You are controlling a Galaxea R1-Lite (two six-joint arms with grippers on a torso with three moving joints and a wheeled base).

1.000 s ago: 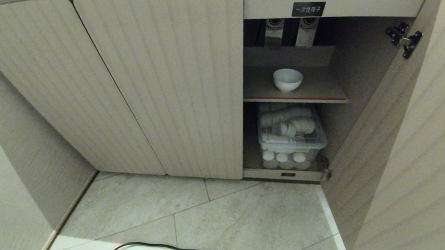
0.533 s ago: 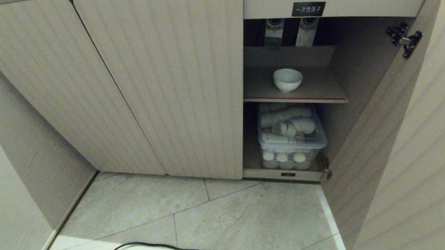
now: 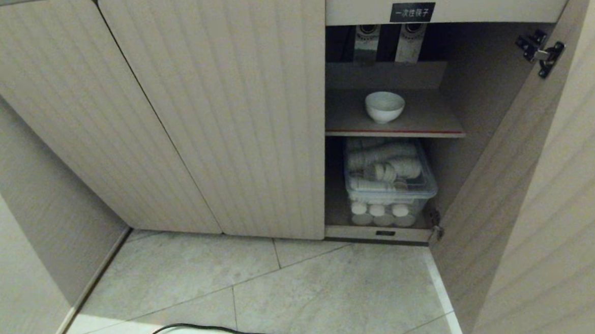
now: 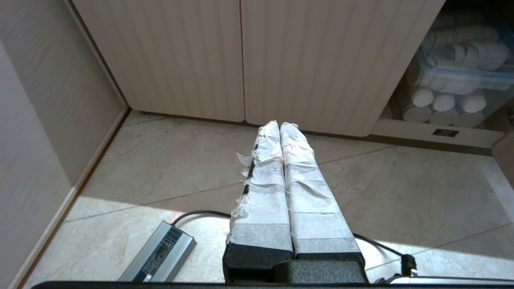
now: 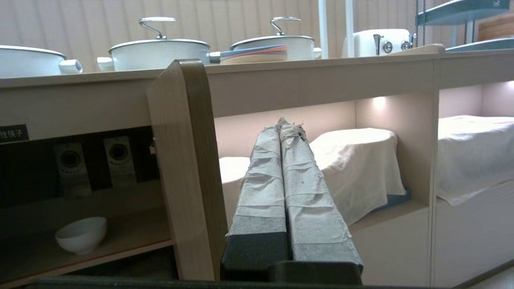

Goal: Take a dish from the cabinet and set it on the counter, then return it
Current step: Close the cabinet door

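The dish [image 3: 385,105] sits untouched on the red-edged shelf [image 3: 428,129] of the open cabinet [image 3: 223,115]; the fetch has barely begun; right pincer [image 5: 290,125] clenched and empty beside the door; left pincer [image 4: 280,125] clenched, parked; next, open and reach in.

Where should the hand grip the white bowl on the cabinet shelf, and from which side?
Probably the rim of the white bowl, one finger inside the wall and one outside. It stands upright, mouth up, alone on the red-edged shelf. Come from the open front, slightly above; the open door blocks the right side.
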